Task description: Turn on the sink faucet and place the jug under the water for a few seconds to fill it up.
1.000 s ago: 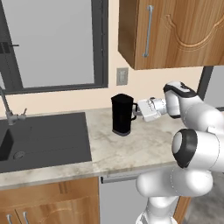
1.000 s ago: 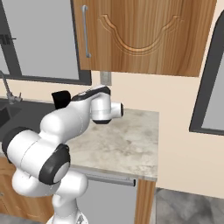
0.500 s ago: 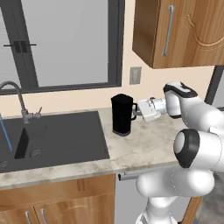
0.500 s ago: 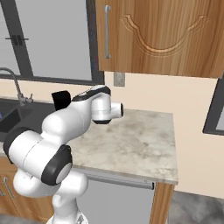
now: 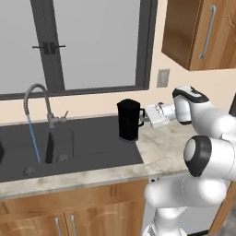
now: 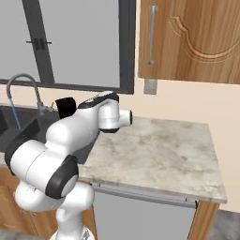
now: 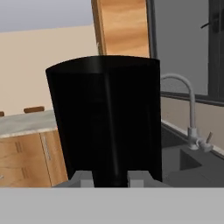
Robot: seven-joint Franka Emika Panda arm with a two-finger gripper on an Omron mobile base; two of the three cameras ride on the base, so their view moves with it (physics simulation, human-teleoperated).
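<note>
My gripper (image 5: 144, 115) is shut on the side handle of the black jug (image 5: 128, 120), which it holds upright over the right end of the dark sink (image 5: 92, 147). In the hand view the jug (image 7: 105, 118) stands close in front, with its handle between the jaws of my gripper (image 7: 111, 176). The grey gooseneck sink faucet (image 5: 37, 99) stands to the left of the jug, apart from it. A thin blue stream of water (image 5: 32, 136) runs from its spout into the left basin. From the right base view the jug (image 6: 65, 107) peeks out behind my arm, and the faucet (image 6: 23, 84) stands further left.
A large window runs along the wall behind the sink. A wooden wall cabinet (image 5: 203, 32) hangs at the upper right above a wall outlet (image 5: 162, 77). The marble counter (image 6: 154, 150) stretches right of the sink. The left sink basin sits at the far left edge.
The whole picture has shifted right, so the base has driven left. The faucet, its water and the sink basins have come into view. The jug stays in my grip.
</note>
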